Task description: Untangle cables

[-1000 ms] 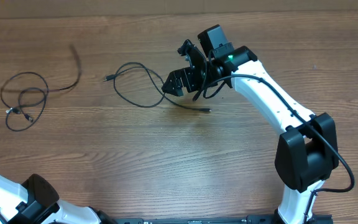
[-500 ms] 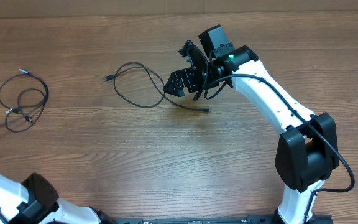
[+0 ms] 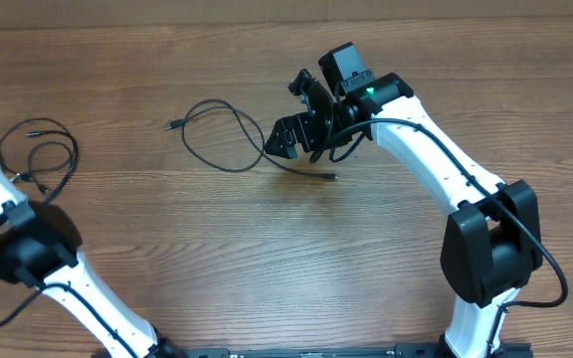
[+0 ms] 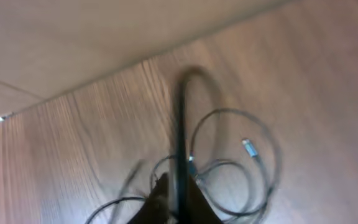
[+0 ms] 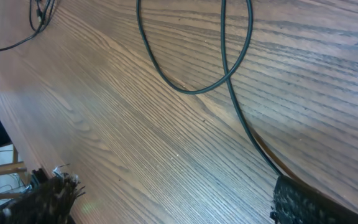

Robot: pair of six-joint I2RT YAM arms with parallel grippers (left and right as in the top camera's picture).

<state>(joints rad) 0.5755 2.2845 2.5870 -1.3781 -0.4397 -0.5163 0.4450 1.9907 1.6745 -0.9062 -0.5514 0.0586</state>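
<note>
Cables: one black cord [image 3: 222, 136] lies in an open loop at mid-worktop, its strand running beneath the right claw [image 3: 288, 111], whose fingers stand wide apart. A second cord [image 3: 40, 157] is coiled near the left edge, beside the left arm [image 3: 28, 244]. Left claw [image 4: 174, 200]: blurred, nearly closed. Worktop [image 3: 267, 259]: brown wood grain. Beyond its far edge: pale plain surface [image 4: 73, 37].

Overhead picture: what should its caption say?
Right claw open beside a looped black cable on a wooden table; second cable coiled far left.
</note>
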